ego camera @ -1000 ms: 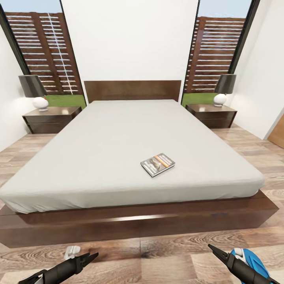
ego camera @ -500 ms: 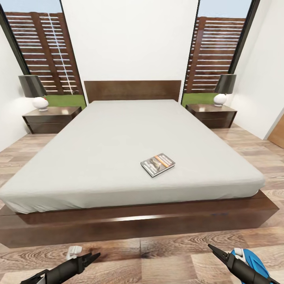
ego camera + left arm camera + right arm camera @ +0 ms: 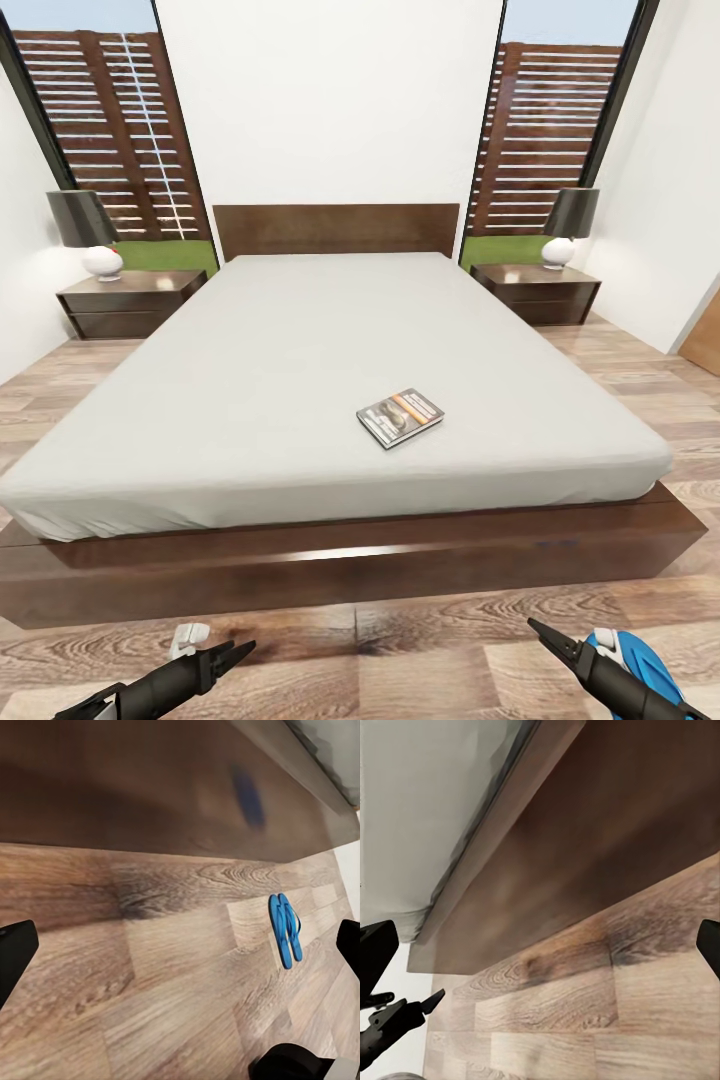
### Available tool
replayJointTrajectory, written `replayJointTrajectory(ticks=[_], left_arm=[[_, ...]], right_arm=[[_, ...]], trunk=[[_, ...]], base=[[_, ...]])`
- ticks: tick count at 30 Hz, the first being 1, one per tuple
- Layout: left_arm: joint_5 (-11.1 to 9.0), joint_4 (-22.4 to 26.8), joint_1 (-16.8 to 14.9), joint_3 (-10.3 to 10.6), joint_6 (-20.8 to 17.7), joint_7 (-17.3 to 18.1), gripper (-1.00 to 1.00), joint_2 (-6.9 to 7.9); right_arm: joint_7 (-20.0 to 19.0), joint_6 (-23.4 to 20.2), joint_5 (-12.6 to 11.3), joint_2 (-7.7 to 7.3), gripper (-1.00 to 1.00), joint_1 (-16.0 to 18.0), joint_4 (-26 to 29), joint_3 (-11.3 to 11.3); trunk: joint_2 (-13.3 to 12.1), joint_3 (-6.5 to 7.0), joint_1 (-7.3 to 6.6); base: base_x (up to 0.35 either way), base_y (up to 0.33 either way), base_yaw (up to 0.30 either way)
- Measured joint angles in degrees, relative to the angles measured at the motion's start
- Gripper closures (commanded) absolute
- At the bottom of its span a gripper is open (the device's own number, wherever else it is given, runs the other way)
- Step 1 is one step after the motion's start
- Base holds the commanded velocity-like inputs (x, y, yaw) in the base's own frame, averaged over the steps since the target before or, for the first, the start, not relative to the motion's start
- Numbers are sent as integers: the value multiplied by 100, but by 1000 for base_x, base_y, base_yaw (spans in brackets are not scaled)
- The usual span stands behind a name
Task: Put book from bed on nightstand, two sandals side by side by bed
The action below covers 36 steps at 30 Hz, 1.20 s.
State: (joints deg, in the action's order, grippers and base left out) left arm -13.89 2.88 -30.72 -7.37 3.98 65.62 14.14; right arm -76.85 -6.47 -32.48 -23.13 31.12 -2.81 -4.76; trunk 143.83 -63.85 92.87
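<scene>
The book [image 3: 400,417], dark-covered with an orange band, lies flat on the light-grey bed [image 3: 300,360], towards its foot and right of centre. A nightstand [image 3: 128,300] with a lamp stands left of the headboard, and a second nightstand [image 3: 537,290] stands right of it. The two blue sandals [image 3: 285,928] lie side by side on the plank floor near the bed frame; in the head view a blue sandal [image 3: 632,655] peeks out behind my right arm. My left gripper [image 3: 228,658] and right gripper [image 3: 548,638] hover low over the floor before the bed's foot, both open and holding nothing.
The dark wooden bed frame [image 3: 350,570] runs across in front of me. White walls and tall windows [image 3: 110,130] close the room behind the bed. Plank floor [image 3: 420,660] stretches between my arms and along both sides of the bed. A wooden door edge [image 3: 703,335] shows at far right.
My left gripper has crept slightly to the right. The book, the sandals and the right arm have stayed put.
</scene>
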Motion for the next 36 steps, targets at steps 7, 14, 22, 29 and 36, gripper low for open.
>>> replayJointTrajectory(ticks=[7,14,22,29,36], left_arm=[[0,0,0,2,0,0,-100,0],[0,0,0,2,0,0,-100,1],[0,0,0,7,0,0,-100,-31],[5,0,0,8,3,-5,-100,-48],[12,0,0,8,7,-8,-100,-106]], right_arm=[[-19,4,-13,-12,-100,0,15,2],[-19,9,-7,-10,-100,0,10,3],[-27,18,-15,1,-100,0,16,8],[-30,22,-42,2,-100,0,48,-2],[-4,26,-58,11,-100,2,154,-27]], trunk=[[0,0,0],[0,0,0],[0,0,0],[0,0,0],[0,0,0]], base=[[0,0,0],[0,0,0],[0,0,0],[0,0,0],[0,0,0]])
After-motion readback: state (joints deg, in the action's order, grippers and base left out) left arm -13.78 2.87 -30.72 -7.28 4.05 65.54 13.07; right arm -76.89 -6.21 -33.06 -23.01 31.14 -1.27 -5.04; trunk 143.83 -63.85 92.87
